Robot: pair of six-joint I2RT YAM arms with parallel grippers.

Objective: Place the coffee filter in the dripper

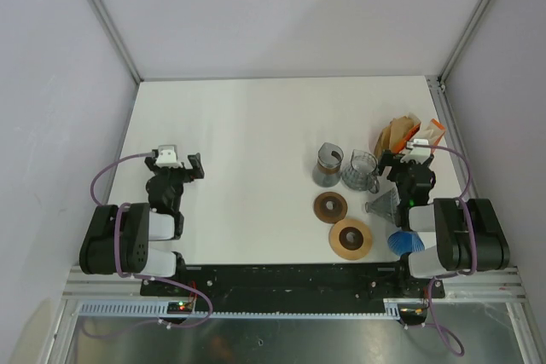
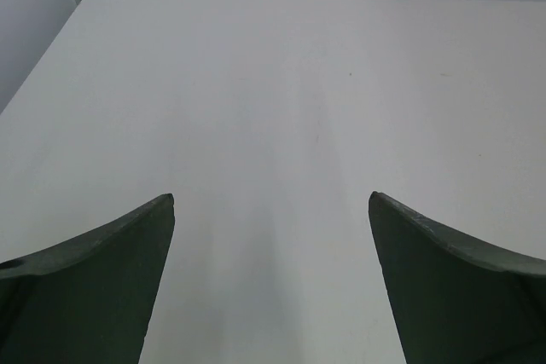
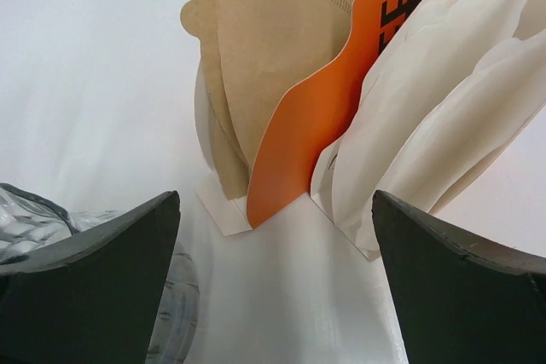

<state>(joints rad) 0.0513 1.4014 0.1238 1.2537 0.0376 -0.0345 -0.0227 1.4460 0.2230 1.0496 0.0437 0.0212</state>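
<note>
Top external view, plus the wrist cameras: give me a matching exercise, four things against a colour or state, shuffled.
Things:
1 filter holder
2 pleated object
3 larger wooden ring
4 left gripper

Colour or state:
A brown
B open over bare table
C orange
D blue

Pairs: 1-C, 2-D, 3-A, 4-B

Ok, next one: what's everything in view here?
Table: one, white, under everything.
Brown filters: stack, left of orange divider, far right.
White filters: stack, right of divider.
Glass vessels: two, greyish, mid-right.
Clear cone: one, beside right arm.
Wooden rings: two, brown, near the vessels.
Pleated piece: one, blue, near right.
Left pincer: open, over bare table.
Right pincer: open, facing the filters.
</note>
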